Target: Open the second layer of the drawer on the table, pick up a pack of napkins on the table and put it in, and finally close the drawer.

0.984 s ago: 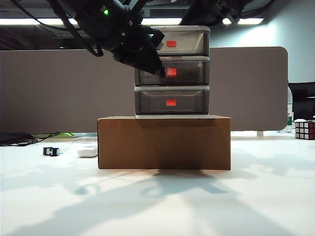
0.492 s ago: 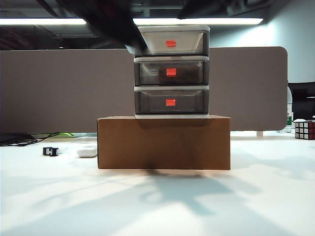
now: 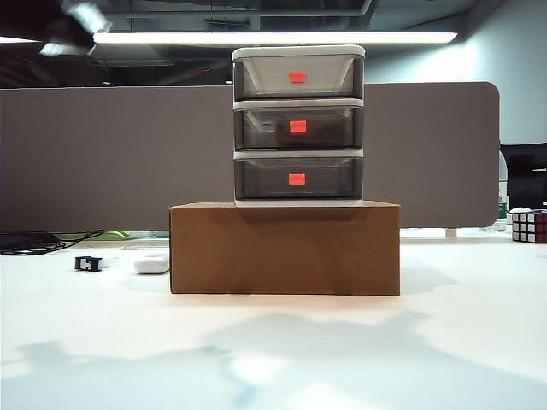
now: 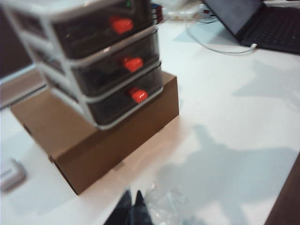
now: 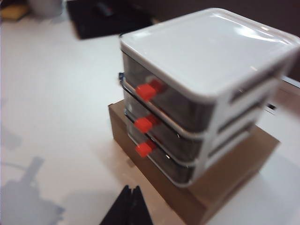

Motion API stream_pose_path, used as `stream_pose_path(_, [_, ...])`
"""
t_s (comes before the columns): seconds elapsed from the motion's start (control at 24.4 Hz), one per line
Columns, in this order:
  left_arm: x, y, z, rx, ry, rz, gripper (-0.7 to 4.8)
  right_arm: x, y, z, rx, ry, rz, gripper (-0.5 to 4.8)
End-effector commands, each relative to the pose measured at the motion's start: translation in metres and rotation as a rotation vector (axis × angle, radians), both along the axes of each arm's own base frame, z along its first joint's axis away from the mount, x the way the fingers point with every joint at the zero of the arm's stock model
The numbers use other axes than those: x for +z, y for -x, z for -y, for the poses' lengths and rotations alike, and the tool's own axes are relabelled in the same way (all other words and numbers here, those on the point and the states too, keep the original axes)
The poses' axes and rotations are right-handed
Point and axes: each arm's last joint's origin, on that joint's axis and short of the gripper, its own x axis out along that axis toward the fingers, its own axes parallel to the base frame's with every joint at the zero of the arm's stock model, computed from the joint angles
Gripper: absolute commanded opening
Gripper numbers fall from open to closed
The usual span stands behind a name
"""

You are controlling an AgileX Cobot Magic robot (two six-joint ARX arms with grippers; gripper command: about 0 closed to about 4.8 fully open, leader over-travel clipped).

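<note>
The drawer stands on a brown cardboard box with all three layers pushed in. The second layer carries a red-orange tab, and a dim dark shape shows through its front. I cannot tell whether that shape is the pack of napkins; no pack lies on the table. My left gripper is nearly shut on something thin, hanging well back from the cabinet above the table. My right gripper is shut and empty, high above the table. In the exterior view only a blurred bit of arm shows at the upper left.
A small white rounded case and a small black part lie left of the box. A puzzle cube sits at the far right edge. A laptop lies beyond the cabinet. A blurred crinkled clear patch shows beside the left fingertips.
Both arms have pulled up and away from the front of the drawers, and the right one has left the exterior view. The left gripper was at the second layer's tab. The drawers stay shut.
</note>
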Motion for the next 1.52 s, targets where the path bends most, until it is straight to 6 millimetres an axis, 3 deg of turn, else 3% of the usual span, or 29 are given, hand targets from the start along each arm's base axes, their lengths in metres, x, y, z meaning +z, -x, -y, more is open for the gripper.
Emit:
stream_pose_path(0.04, [-0.012,0.001,-0.005,0.111,0.098,-0.028,-0.06,-0.016,0.019,0.010,-0.105,-0.072,0.071,-0.05])
stream_pose_path(0.12, [-0.023,0.001,-0.007,0.191,0.143,-0.099,-0.06,-0.027,0.030,0.016,-0.143,-0.086,0.123,-0.05])
stream_pose_path(0.21, [-0.038,0.000,-0.006,0.174,0.163,-0.094,-0.06,-0.051,0.043,0.022,-0.175,-0.098,0.162,-0.05])
stream_pose_path(0.53, [-0.075,0.000,-0.004,0.113,0.301,0.028,-0.06,-0.106,0.056,0.027,-0.149,-0.166,0.236,-0.05])
stream_pose_path(0.74, [-0.077,0.001,-0.005,0.117,0.285,0.011,-0.06,-0.142,0.059,0.029,-0.176,-0.169,0.228,-0.05])
stream_pose_path(0.9, [-0.072,0.001,-0.012,0.182,0.294,0.086,-0.06,-0.150,0.060,0.032,-0.234,-0.105,0.183,-0.05])
stream_pose_path(1.31, [-0.073,-0.002,-0.046,0.376,0.302,0.119,-0.06,-0.149,0.054,0.049,-0.408,-0.057,0.220,-0.05])
stream_pose_path(1.52, [-0.072,-0.004,-0.053,0.443,0.310,0.144,-0.06,-0.148,0.053,0.054,-0.460,-0.057,0.232,-0.05])
